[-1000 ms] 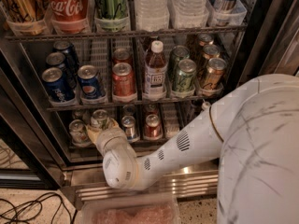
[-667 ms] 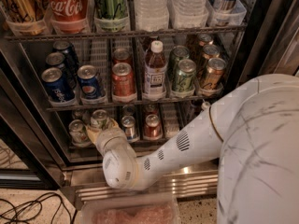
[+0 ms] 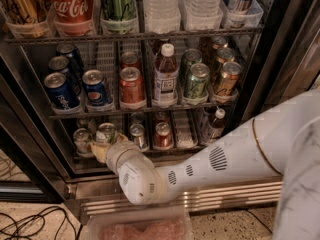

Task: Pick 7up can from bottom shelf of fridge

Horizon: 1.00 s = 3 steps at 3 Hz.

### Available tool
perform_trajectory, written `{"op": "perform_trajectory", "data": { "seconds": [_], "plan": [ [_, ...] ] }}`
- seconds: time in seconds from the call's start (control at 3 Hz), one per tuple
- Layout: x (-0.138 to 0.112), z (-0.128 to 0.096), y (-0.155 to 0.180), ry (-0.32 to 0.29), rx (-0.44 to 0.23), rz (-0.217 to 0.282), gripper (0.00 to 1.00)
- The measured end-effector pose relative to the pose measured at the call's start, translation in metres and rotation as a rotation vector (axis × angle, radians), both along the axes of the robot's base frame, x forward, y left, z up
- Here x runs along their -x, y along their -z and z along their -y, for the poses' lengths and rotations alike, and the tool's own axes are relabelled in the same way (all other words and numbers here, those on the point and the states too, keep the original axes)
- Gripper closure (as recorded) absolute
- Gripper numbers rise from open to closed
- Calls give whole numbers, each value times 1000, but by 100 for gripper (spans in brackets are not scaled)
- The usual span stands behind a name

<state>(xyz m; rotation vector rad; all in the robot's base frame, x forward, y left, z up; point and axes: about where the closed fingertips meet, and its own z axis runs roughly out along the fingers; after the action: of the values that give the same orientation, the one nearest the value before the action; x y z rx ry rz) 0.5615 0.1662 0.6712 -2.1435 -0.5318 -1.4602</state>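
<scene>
Well, in the camera view you have the gripper (image 3: 107,146) low at the left end of the bottom shelf (image 3: 183,130), at the front of the fridge (image 3: 280,49). The white arm (image 3: 215,161) reaches in from the right, above the steel base strip (image 3: 230,198).

The 7up can (image 3: 106,132) stands upright right at the gripper, just behind and above it as you look. Its long axis is vertical, and its silver top shows over the pale beige gripper parts. You cannot tell whether the gripper is apart or clamped on the can, because the wrist hides the contact.

A neighbour can (image 3: 81,137) stands just beside it on the left, a grey can (image 3: 137,134) is close on the right, and a red can (image 3: 162,133) stands further along.

By my judgement, the pull should come straight out toward you along the white ribbed plastic track, with the can kept upright. Its smooth, rounded metal wall could slip, and the dark wire rack is open and thin.
</scene>
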Motion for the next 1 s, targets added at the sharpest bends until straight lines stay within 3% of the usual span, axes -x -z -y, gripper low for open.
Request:
{"op": "perform_trajectory", "data": {
  "seconds": [0.33,0.67,1.0],
  "plan": [
    [30,8,-7,-83,-44,-67,100],
    [63,18,-16,-119,-97,-146,100],
    [97,32,-27,-95,-153,-236,100]
  ]
}}
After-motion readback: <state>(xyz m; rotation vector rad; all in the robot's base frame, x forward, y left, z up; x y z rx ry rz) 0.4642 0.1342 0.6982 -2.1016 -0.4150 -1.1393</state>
